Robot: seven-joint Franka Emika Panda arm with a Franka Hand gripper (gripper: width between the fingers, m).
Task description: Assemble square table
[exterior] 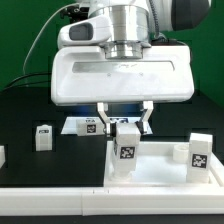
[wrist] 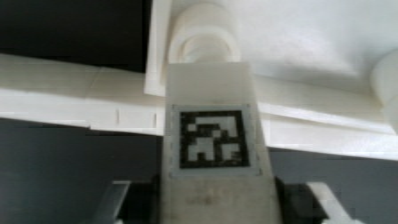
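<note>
My gripper (exterior: 126, 124) is shut on a white table leg (exterior: 126, 150), which stands upright over the near corner of the square table top (exterior: 155, 175) on the exterior view's left. I cannot tell whether the leg's lower end is seated there. In the wrist view the same leg (wrist: 214, 130) shows its black-and-white tag. It runs between my fingers (wrist: 128, 205) toward the white top (wrist: 71, 95), with my gripper (wrist: 214, 208) clamped on its sides. A second leg (exterior: 198, 153) stands upright on the top's corner at the exterior view's right.
A loose leg (exterior: 43, 137) lies on the black surface at the exterior view's left, and another white piece (exterior: 2, 156) is cut off at the edge. The marker board (exterior: 83, 125) lies behind my gripper. A long white rail (exterior: 60, 200) edges the front.
</note>
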